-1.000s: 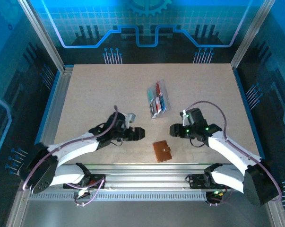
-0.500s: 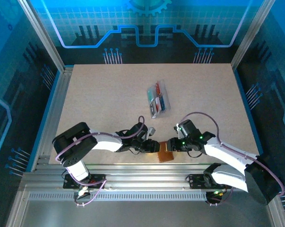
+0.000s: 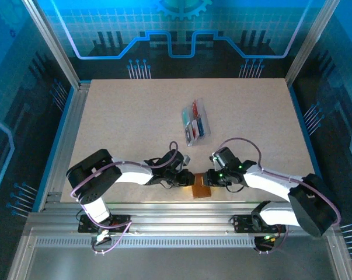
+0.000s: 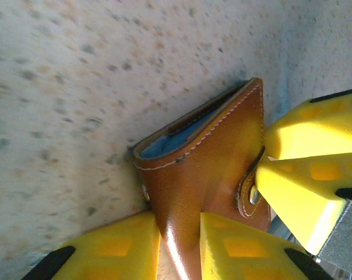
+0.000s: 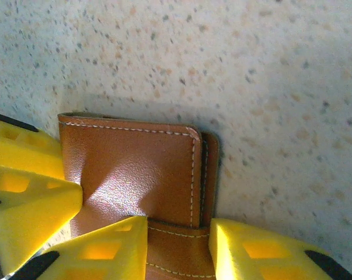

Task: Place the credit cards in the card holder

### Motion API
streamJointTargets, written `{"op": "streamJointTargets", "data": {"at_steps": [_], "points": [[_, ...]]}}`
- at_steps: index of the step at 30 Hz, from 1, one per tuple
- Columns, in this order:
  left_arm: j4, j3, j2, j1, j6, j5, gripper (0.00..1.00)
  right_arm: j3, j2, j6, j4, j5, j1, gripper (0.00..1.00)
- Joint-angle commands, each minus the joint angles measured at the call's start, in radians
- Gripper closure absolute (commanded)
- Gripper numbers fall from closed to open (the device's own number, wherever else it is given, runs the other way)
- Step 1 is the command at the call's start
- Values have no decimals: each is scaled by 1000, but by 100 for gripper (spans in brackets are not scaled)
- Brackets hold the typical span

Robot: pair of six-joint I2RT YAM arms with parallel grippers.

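Note:
The card holder [image 3: 200, 188], a brown leather wallet, lies folded near the table's front edge between my two grippers. In the left wrist view the card holder [image 4: 211, 151] shows pale blue lining at its top edge, and my left gripper [image 4: 178, 233] is shut on its brown cover. My right gripper [image 5: 178, 233] is part open around the stitched cover of the card holder [image 5: 135, 169]. From above, the left gripper [image 3: 187, 181] and right gripper [image 3: 209, 178] meet over it. The credit cards [image 3: 195, 121], red, teal and blue, lie farther back on the table.
The cards sit in a clear plastic tray [image 3: 200, 104] behind the grippers. The aluminium rail [image 3: 181, 205] of the table's near edge runs just in front of the wallet. The right arm's yellow fingers [image 4: 316, 169] crowd the left wrist view.
Both arms have swung in from either side onto the wallet. Their jaws have narrowed, the left gripping its cover and the right still part open around it.

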Motion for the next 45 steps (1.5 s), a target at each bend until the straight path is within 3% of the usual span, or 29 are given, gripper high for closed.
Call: {"op": "streamJointTargets", "data": {"at_steps": [1,12,17,24,28,32,34,36,39,40,45], "points": [[-65,13,-25,53,0,-89,77,32,93,24,124,-41,51,68],[-212,-18,-160,210,75,-142,78,340,455,38,230,40,157,73],[-232,-107,-252,211,57,-171,78,377,442,0,157,206,192,61],[-362,-112,-440,235,98,-185,69,480,345,-74,-90,523,256,30],[-382,-70,-469,264,112,-123,67,476,319,-90,-88,512,256,19],[-348,-41,-410,310,115,-42,75,471,323,-105,-48,421,254,11],[-322,-31,-368,331,117,-7,80,476,333,-113,-34,381,254,19],[-296,-25,-327,353,119,25,84,480,342,-125,-22,352,259,35],[-264,-21,-271,375,121,57,89,496,361,-138,-23,324,264,67],[-257,-22,-255,379,123,62,90,503,368,-144,-24,315,266,72],[-229,-35,-192,397,140,70,91,546,418,-174,-34,278,284,74]]}}
